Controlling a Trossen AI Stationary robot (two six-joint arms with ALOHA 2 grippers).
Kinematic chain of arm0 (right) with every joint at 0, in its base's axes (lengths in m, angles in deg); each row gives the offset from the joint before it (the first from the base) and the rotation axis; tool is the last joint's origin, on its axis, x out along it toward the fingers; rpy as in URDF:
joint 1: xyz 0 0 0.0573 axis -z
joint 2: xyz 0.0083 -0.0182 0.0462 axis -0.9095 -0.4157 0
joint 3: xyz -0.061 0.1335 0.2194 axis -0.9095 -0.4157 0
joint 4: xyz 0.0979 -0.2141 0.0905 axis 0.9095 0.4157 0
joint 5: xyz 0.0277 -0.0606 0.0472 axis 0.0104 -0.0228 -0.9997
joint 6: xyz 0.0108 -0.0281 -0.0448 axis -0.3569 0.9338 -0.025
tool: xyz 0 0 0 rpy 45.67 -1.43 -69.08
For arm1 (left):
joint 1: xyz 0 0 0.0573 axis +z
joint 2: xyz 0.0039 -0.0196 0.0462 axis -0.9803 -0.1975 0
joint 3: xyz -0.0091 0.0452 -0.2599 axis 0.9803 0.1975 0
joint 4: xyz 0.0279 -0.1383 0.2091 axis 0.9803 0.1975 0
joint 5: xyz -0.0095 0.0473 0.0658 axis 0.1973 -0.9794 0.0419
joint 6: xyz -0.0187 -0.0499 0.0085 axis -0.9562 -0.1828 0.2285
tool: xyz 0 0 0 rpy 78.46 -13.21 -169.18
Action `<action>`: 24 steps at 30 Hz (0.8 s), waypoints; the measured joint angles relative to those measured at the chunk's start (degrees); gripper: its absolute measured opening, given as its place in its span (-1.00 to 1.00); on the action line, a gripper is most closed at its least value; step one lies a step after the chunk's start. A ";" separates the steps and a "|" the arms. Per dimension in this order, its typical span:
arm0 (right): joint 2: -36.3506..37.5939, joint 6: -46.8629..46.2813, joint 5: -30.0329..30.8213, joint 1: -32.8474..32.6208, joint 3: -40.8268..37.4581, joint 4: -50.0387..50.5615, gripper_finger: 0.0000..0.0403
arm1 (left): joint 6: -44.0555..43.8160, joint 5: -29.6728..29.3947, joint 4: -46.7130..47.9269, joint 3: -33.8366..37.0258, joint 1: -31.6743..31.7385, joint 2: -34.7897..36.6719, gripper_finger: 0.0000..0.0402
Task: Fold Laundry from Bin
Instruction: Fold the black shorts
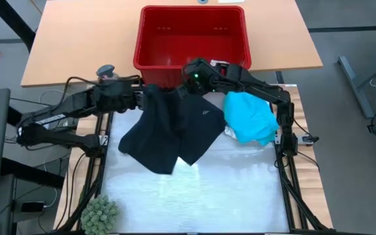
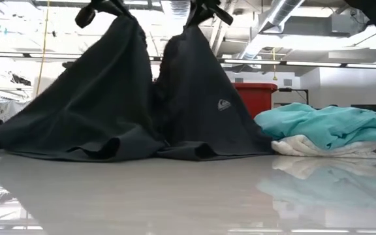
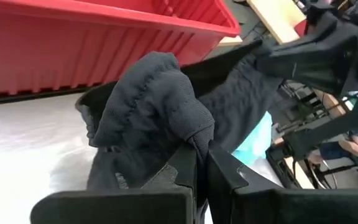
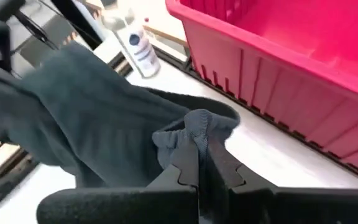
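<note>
Black, soft knit cloth is what I have in both hands: the black garment (image 1: 175, 127) hangs between my two grippers just in front of the red rectangular plastic bin (image 1: 192, 36), its lower edge spread on the white table surface (image 1: 194, 189). From above, my left gripper (image 1: 138, 98) sits at the garment's left top corner, with a clear spray bottle (image 1: 107, 72) just behind that arm. The left wrist camera adds what the overhead cannot: those dark fingers (image 3: 185, 171) are pinched together on a bunched fold of the fabric. Moving right, my right gripper (image 1: 189, 83) holds the other top corner, close to the bin's front wall; its wrist camera shows the fingers clamped on a gathered, elastic-looking hem, with the spray bottle beyond. Only the table-level camera shows how the garment hangs, as two dark peaks pulled up from the table, and it picks out a small pale logo (image 2: 224, 104) on the right peak. Farthest right lies a crumpled turquoise shirt (image 1: 250, 117), and the low camera reveals a white piece (image 2: 325, 149) under it.
</note>
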 joint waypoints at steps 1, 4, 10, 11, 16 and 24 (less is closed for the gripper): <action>0.00 -0.28 0.02 -0.28 -0.01 -0.65 -0.86 | 0.03 -0.42 -0.98 0.00 -0.70 -0.92 -1.00; 0.00 -0.50 -0.02 -0.84 -0.02 -3.75 -0.86 | 0.23 -2.06 -3.63 -0.02 -2.73 -4.21 -1.00; 0.02 -1.52 -0.75 -1.16 -1.13 -6.06 -0.86 | 0.04 -3.17 -7.69 -0.02 -6.18 -10.19 -1.00; 0.02 -1.83 -0.87 -1.16 -1.46 -6.04 -0.86 | -0.19 -4.11 -7.78 -0.02 -6.59 -10.51 -1.00; 0.02 -3.44 -1.02 -1.60 -3.97 -9.32 -0.86 | -1.41 -12.11 -8.43 -0.02 -7.30 -10.87 -1.00; -0.01 -3.60 -3.60 -1.69 -5.44 -12.41 -0.86 | 1.41 -11.66 -10.60 -0.02 -7.29 -10.62 -1.00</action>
